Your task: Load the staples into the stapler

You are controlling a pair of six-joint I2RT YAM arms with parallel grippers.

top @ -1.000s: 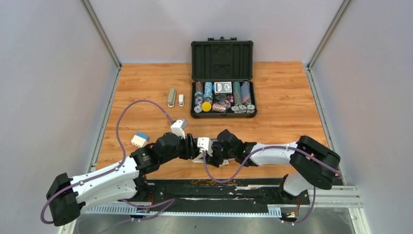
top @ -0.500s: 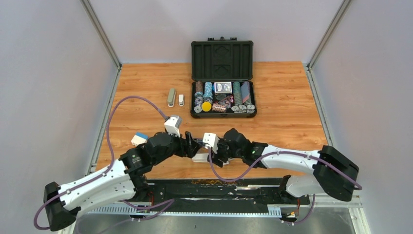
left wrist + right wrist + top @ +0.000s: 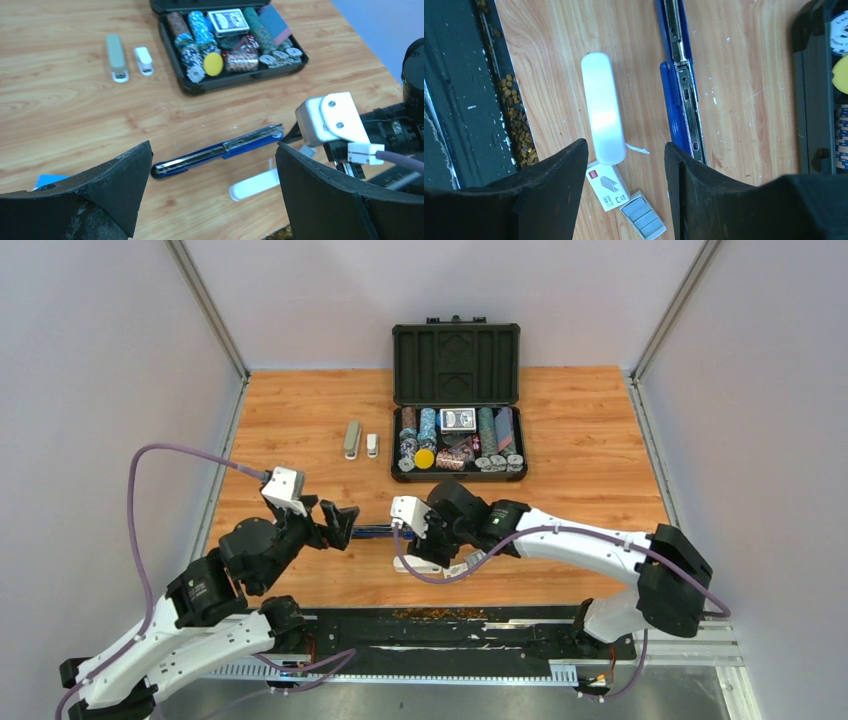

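Note:
The blue stapler (image 3: 372,532) lies opened out flat on the table between my two arms, its silver rail (image 3: 687,95) facing up. My left gripper (image 3: 342,524) hovers wide open just off its left end, holding nothing; in the left wrist view the stapler (image 3: 220,150) lies ahead between the fingers (image 3: 125,180). The staples (image 3: 642,216), a small grey ribbed block in a tray, lie on the wood under my right gripper (image 3: 626,146). That gripper is open and empty, above them and on the near side of the stapler (image 3: 681,85).
A long white stapler (image 3: 602,115) lies beside the blue one, with a small white box with a red mark (image 3: 608,186) at its end. An open black poker-chip case (image 3: 457,405) stands at the back. A grey-olive stapler (image 3: 352,439) and a small white one (image 3: 372,445) lie left of the case.
My left gripper has opened wide and drawn back to the left, away from the stapler. My right arm has risen a little, with its jaws somewhat wider.

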